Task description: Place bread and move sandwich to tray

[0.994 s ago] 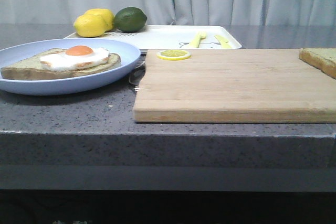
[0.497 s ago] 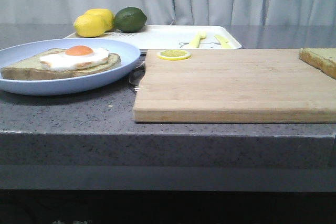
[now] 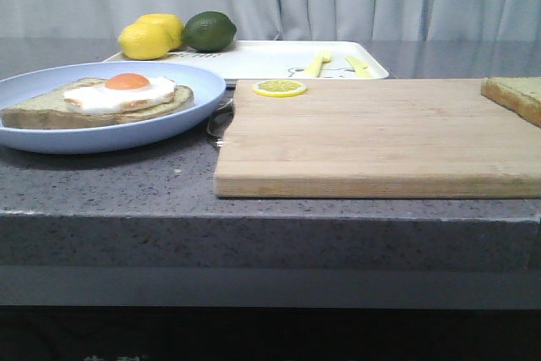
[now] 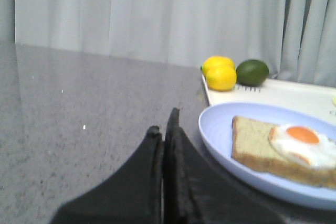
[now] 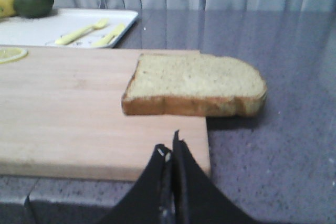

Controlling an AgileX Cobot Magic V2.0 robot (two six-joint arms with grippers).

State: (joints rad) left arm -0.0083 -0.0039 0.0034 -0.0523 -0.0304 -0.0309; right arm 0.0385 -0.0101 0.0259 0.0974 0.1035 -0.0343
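Note:
The bread (image 5: 195,84) is a thick plain slice lying on the far right corner of the wooden cutting board (image 3: 380,137), overhanging its edge; it also shows at the right edge of the front view (image 3: 516,95). A flatter slice with a fried egg (image 3: 122,95) lies on the round pale-blue plate (image 3: 34,137), also in the left wrist view (image 4: 286,148). The white tray (image 3: 262,61) stands behind the board. My left gripper (image 4: 164,127) is shut and empty, beside the plate's rim. My right gripper (image 5: 171,148) is shut and empty, at the board's near corner, short of the bread. Neither gripper shows in the front view.
Two lemons (image 3: 150,37) and a lime (image 3: 210,30) sit at the tray's left end. Yellow cutlery (image 3: 334,63) lies on the tray. A lemon slice (image 3: 280,88) lies on the board's back left corner. A grey curtain hangs behind the dark speckled counter (image 3: 110,183).

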